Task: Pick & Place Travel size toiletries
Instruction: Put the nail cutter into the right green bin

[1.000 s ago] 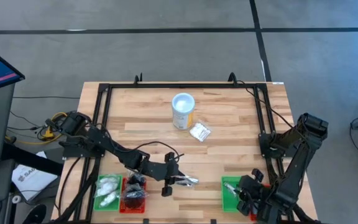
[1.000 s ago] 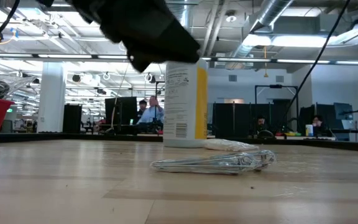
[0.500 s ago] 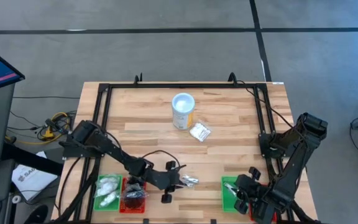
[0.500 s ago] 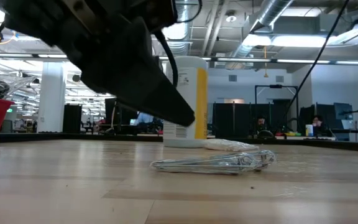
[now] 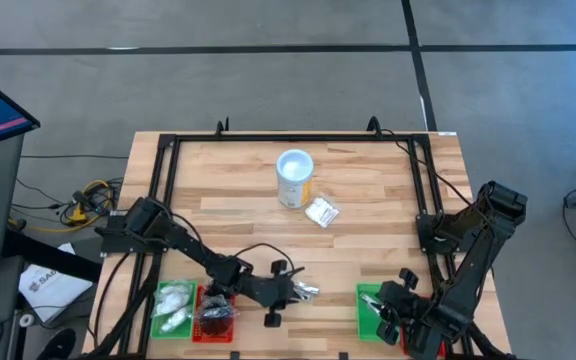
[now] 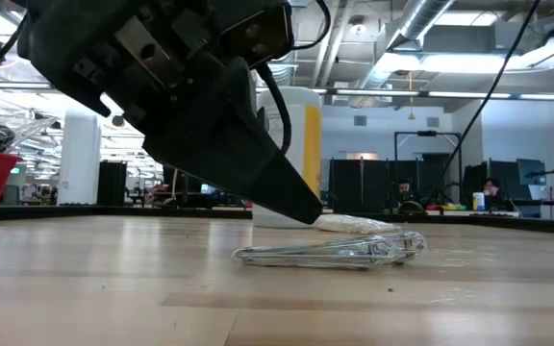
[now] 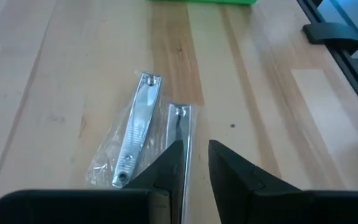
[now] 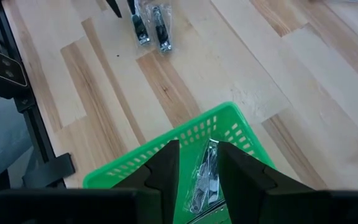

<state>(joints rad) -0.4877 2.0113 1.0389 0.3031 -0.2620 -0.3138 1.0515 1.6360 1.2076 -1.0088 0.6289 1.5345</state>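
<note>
Dark fingers of my left claw (image 7: 194, 163) stand slightly parted at the lower centre of the high view, their tips low over the desk (image 5: 368, 240) and straddling the near edge of a clear packet holding two metal nail clippers (image 7: 135, 130). They pinch nothing that I can see; the packet lies flat on the wood. In the low view that packet (image 6: 330, 252) lies just below the claw's tip. Just left of this claw, at the lower left of the high view, sit a green tray (image 5: 173, 305) with white packets and a red tray (image 5: 215, 310) with dark ones. Further up, a white packet (image 5: 321, 211) lies beside the white tub (image 5: 294, 177). My right claw (image 8: 194, 163) hangs narrowly spread and empty over the green tray (image 8: 166, 155) at the lower right, which holds a wrapped clipper (image 8: 207, 171).
</note>
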